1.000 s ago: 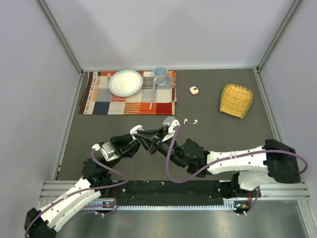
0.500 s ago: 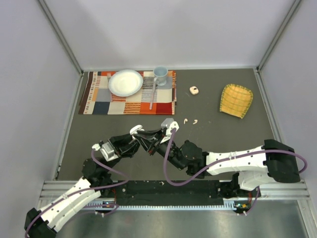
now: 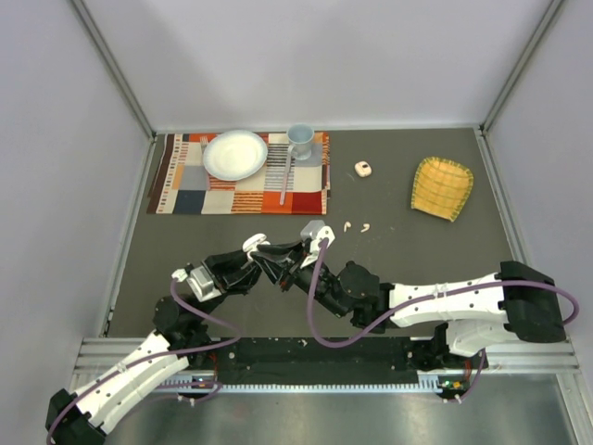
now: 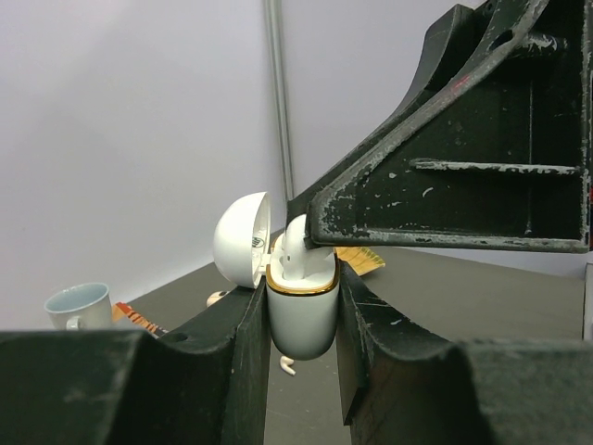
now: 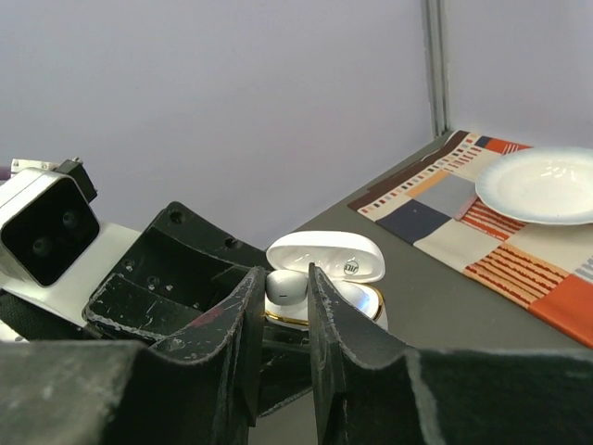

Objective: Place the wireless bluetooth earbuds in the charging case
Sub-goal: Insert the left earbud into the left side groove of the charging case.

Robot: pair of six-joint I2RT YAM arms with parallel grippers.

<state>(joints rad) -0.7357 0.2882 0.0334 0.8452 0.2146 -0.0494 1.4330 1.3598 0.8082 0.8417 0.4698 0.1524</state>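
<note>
Above the matte dark-grey table (image 3: 417, 250) between plain pale walls (image 3: 315, 56), my left gripper (image 4: 298, 311) clamps the glossy, rounded white charging case (image 4: 301, 334); my right gripper (image 5: 284, 276) narrowly brackets a seated cream earbud (image 4: 295, 243), grip indeterminate.

A plate (image 3: 234, 154) and mug (image 3: 299, 139) sit on a placemat (image 3: 199, 190).

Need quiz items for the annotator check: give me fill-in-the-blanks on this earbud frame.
1. The left pincer clamps the charging case, whose lid is ___.
2. The right pincer grips one ___ at the case's mouth.
3. Beyond the arms, ___ loose earbuds lie on the table.
4. The plate rests on the patterned ___.
Missing words: open; earbud; two; placemat.
</note>
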